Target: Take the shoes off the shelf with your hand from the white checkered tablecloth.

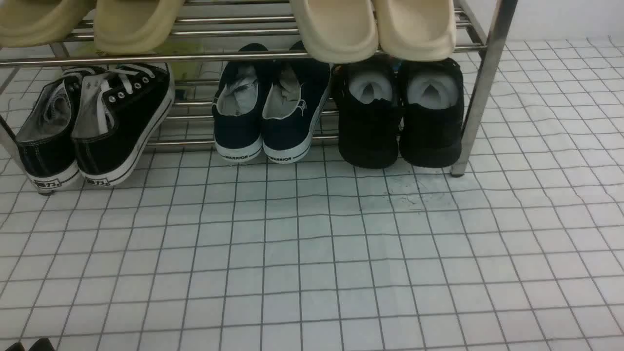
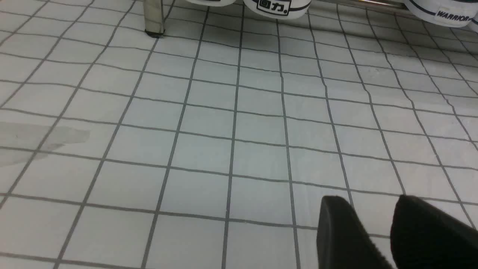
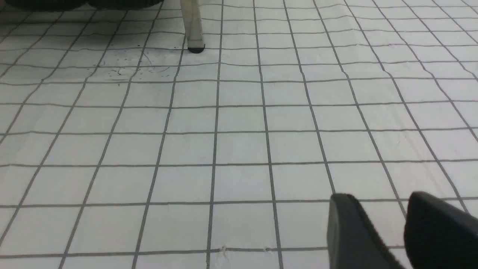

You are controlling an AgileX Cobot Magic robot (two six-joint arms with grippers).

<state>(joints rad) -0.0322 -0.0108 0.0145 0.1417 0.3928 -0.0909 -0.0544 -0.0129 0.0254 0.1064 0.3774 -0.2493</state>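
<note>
Right gripper sits in the near corner of the right wrist view. Its two black fingers are spread, bare cloth shows in the gap, nothing is pinched. Left gripper looks the same in the left wrist view: fingers parted, empty. Both are low over the white checkered tablecloth, which is slightly wrinkled.

Shoes: all-black knit pair, heels toward the camera, grey lining showing in both openings, side by side and touching. They sit on the lower tier of the shelf, at the robot's right end, just beside the right front post. The heels come down to the cloth at the front edge; cannot tell if they rest on it. Dark specks mark the cloth just in front of them.

Relative to the right gripper, only the shoes' dark sole edges show in the right wrist view, at the far edge near the post's foot. A bare stretch of cloth lies between, so they are well apart with no contact. The left gripper faces the shelf's other end, near the black canvas pair.

Navy WARRIOR pair is in the middle of the lower tier, touching the shoes' left side. Cream slippers are on the top tier above.
</note>
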